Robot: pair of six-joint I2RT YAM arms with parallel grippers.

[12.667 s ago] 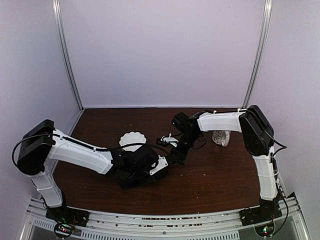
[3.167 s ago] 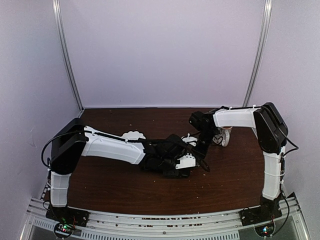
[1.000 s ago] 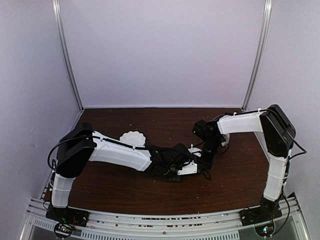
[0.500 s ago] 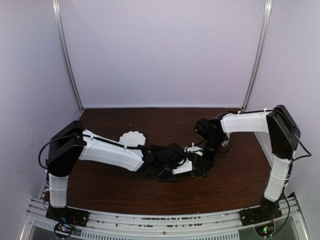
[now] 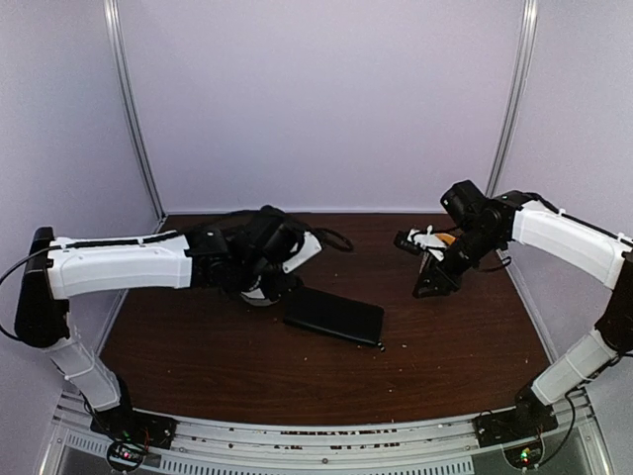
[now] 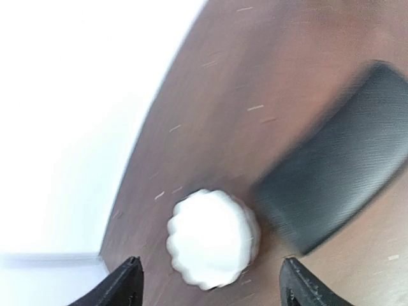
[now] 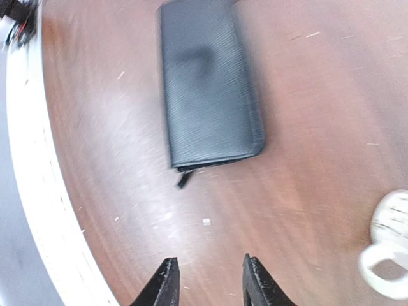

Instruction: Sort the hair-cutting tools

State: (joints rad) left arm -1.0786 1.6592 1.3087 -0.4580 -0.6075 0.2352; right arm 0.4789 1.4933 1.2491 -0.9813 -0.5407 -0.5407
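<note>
The dark wooden table [image 5: 198,361] carries a flat black case [image 5: 334,316] just beside a white scalloped bowl [image 6: 212,238].

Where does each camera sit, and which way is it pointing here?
Top external: above and behind the bases, looking down over the table; shows left arm and right arm.
Left wrist: raised, looking down at white scalloped bowl and black case; left gripper fingers at bottom edge, apart.
Right wrist: raised, looking down at the case and a white object at the right edge; right gripper fingers at bottom.
Shared: the case shows in all three; the bowl in top and left wrist.
</note>
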